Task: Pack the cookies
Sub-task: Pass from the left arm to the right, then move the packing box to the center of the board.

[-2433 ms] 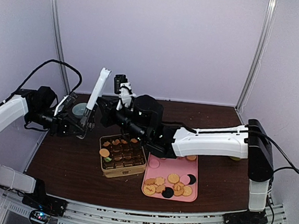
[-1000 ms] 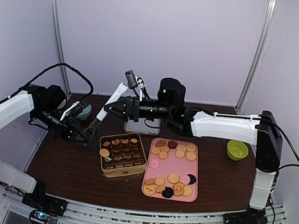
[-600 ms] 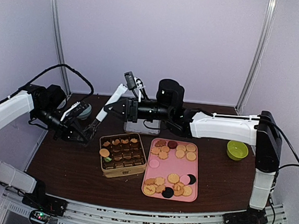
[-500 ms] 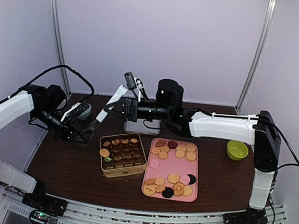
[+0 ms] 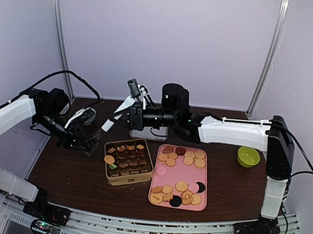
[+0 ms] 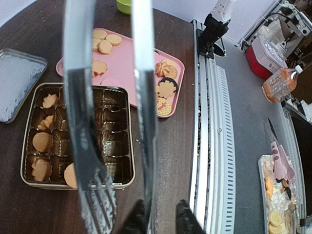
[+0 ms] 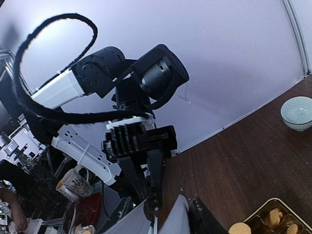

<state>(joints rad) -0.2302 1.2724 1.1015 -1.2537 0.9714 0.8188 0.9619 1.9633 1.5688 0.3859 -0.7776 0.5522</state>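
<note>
I'm seeing lilac walls (image 5: 168, 41) enclosing the dark desk (image 5: 75, 170); right jaws are closing on the tongs (image 6: 78, 122), left jaws I cannot tell.

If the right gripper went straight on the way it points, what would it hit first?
Most likely the left gripper, dead ahead in the right wrist view, at the other end of the tongs; depth is uncertain.

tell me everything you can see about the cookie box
The box is a shallow rectangular tin, gold-coloured outside, with a dark brown insert split into small pockets. It lies flat and open on the table, just left of the pink tray. A few cookies sit in its far row and left side; most pockets are bare.
</note>
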